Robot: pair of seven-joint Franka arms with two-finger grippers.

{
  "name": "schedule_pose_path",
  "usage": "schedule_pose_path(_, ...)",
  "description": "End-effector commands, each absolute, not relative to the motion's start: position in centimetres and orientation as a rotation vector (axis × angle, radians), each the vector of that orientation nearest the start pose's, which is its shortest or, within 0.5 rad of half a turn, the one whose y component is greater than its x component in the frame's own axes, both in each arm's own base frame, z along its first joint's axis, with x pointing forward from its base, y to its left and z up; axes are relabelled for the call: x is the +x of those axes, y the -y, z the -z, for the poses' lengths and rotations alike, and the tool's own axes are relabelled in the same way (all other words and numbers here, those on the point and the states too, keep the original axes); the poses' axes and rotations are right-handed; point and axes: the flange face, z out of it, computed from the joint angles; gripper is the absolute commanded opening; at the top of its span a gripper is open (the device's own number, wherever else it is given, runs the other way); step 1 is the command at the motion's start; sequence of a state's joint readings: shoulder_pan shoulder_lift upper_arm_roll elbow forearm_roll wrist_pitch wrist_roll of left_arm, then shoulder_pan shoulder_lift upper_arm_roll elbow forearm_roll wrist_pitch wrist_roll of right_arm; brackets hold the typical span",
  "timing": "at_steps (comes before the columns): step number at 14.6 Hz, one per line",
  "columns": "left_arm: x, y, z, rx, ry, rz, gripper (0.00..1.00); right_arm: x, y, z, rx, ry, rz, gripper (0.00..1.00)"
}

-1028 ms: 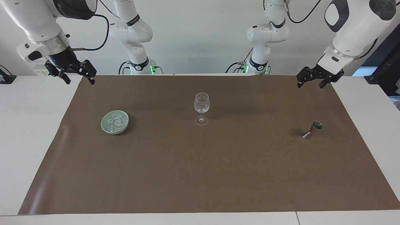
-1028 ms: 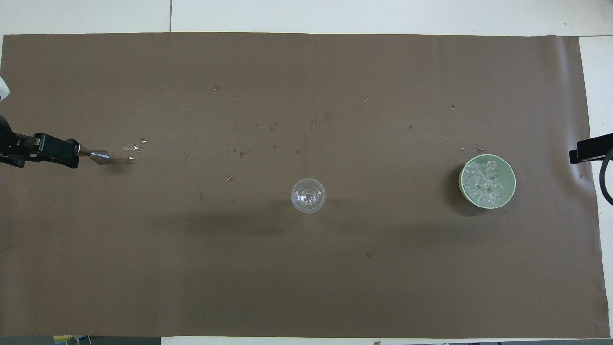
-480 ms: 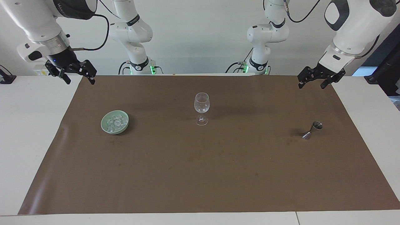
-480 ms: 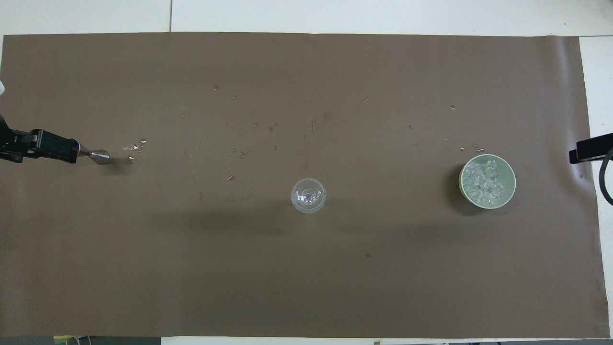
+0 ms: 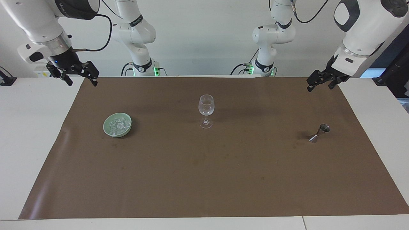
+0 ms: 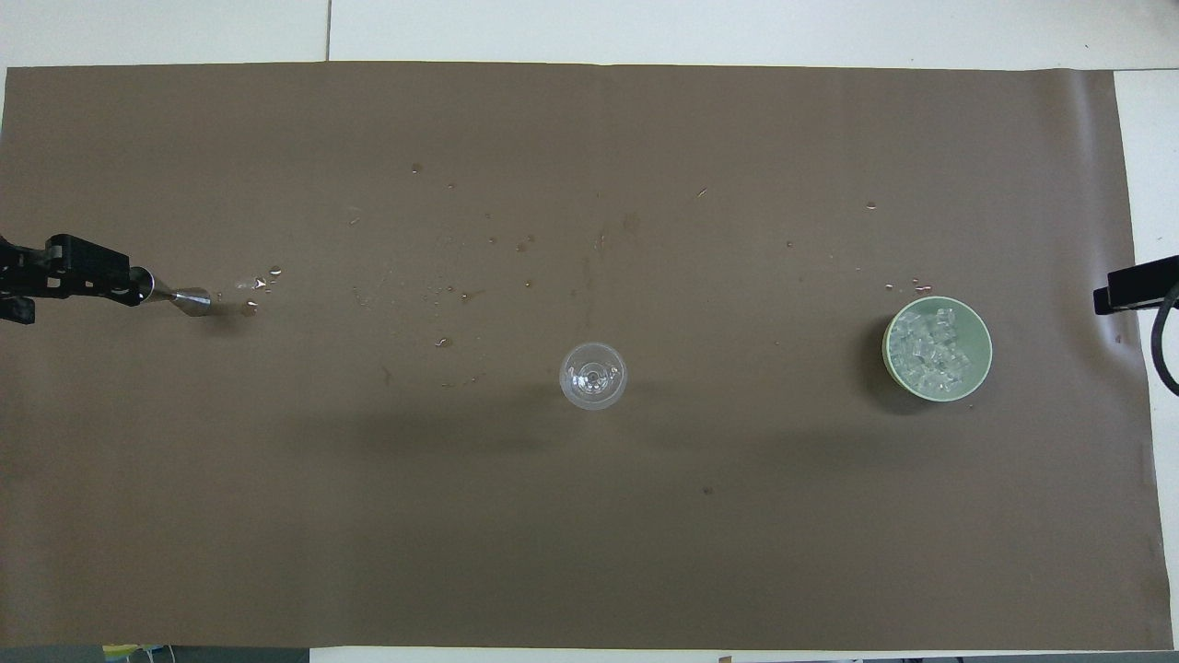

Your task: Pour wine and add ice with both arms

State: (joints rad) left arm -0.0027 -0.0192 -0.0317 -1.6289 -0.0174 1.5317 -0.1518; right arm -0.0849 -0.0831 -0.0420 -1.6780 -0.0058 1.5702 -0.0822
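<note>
A: Where heaped clear ice cubes (image 5: 117, 125) sit in the pale green bowl (image 6: 982, 371), toward the right arm's end, any risk?
B: Right gripper (image 5: 79, 77) jaws spread, left gripper (image 5: 322, 82) jaws also spread; slippery cubes could drop short of the clear stemmed glass (image 5: 206, 110).

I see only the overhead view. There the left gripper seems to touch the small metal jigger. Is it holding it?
Observer: No. In the facing view the left gripper hangs in the air, apart from the jigger, which stands on the mat.
Operator: And the right gripper? I see only a black tip.
Observer: The right gripper is open and empty, raised over the mat's edge at the right arm's end.
Operator: Is the glass standing?
Observer: Yes, the wine glass stands upright on its stem, between the jigger and the bowl of ice.
</note>
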Motion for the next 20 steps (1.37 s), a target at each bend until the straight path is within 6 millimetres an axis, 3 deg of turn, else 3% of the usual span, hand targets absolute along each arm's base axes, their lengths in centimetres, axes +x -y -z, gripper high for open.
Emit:
schedule_pose_path(1, 54.0, 0.7, -59.8, -3.144, 0.501, -0.195, 1.0, 51.9, 6.8, -62.1, -3.125, -0.055, -0.041, 1.0)
schedule_pose_path(4, 55.2, -2.0, -58.2, -3.109, 1.068, -0.341, 1.0, 51.9, 6.8, -62.1, -3.125, -0.055, -0.038, 1.0)
schedule_pose_path(5, 56.8, -3.1, -57.6, -3.058, 1.288, -0.403, 1.0, 51.9, 6.9, -62.0, -3.125, -0.057, -0.043, 1.0)
schedule_pose_path(7, 59.4, -4.5, -56.1, -2.959, 1.497, -0.501, 1.0, 51.9, 6.8, -62.0, -3.125, -0.055, -0.041, 1.0)
schedule_pose_path(11, 61.5, -13.3, -51.4, -2.724, 2.1, -0.748, 1.0, 51.9, 6.9, -62.0, -3.125, -0.057, -0.043, 1.0)
schedule_pose_path(15, 63.3, -16.7, -46.7, -2.526, 2.329, -0.85, 1.0, 51.9, 6.8, -62.0, -3.125, -0.055, -0.043, 1.0)
schedule_pose_path(17, 63.4, -20.7, -43.3, -2.411, 2.47, -0.965, 1.0, 51.9, 6.9, -62.0, -3.125, -0.057, -0.043, 1.0)
schedule_pose_path(20, 63.2, -23.4, -38.8, -2.315, 2.553, -1.112, 1.0, 51.9, 6.7, -62.0, -3.125, -0.053, -0.043, 1.0)
